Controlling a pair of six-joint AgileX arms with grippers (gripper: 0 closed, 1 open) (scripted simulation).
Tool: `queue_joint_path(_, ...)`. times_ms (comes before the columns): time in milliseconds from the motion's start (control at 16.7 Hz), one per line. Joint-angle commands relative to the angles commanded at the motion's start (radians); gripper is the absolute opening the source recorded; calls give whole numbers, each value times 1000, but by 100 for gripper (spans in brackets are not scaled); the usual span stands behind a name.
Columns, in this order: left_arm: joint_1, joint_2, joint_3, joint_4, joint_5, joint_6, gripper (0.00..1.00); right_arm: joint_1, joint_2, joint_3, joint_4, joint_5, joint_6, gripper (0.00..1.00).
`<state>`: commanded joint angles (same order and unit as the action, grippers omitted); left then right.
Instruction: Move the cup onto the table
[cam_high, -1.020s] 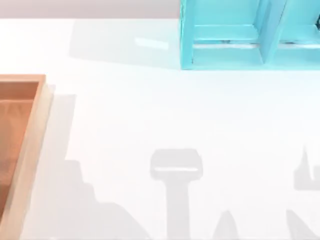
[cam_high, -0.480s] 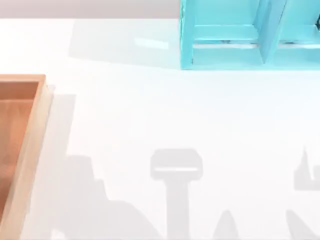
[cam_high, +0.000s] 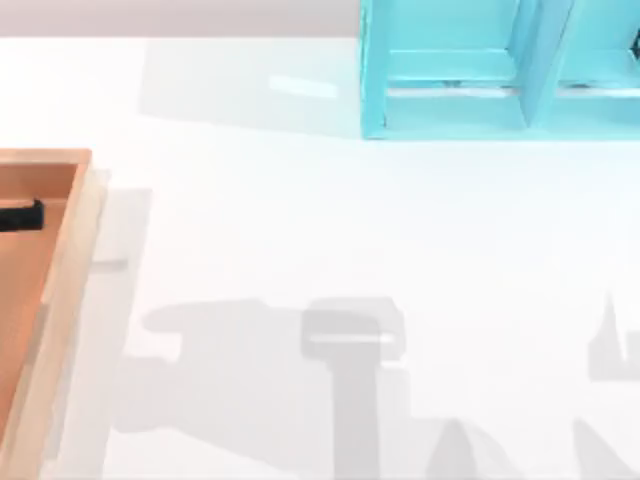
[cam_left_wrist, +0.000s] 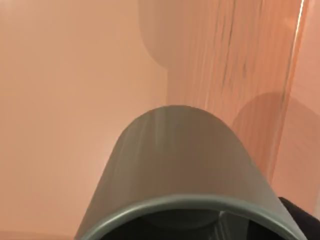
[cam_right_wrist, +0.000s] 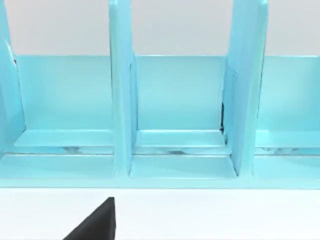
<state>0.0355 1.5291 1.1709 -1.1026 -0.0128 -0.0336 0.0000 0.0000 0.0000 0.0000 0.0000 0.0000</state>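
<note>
The cup (cam_left_wrist: 182, 170) sits right at the left gripper (cam_high: 22, 215), above the tray (cam_high: 70, 290); its grip cannot be told; the table (cam_high: 300, 220) lies rightward.

The table (cam_high: 330, 230) lies open and bare across its broad middle, from the tray (cam_high: 62, 280) at the left edge to the right edge. The tray's raised rim is a low wall along that left side. The shelf (cam_high: 480, 70) stands at the far right; its upright dividers (cam_right_wrist: 120, 95) split it into narrow bays. Over the tray floor, the cup (cam_left_wrist: 180, 170) sits close before the left wrist camera, near the rim.
</note>
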Motion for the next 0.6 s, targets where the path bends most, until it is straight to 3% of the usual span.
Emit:
queue_joint_path(240,-147,-30,26,-153,7,-65,0,0,0,0,0,0,0,100)
queue_joint_path(600,-158,-28,23,-166,10,-71,0,0,0,0,0,0,0,100)
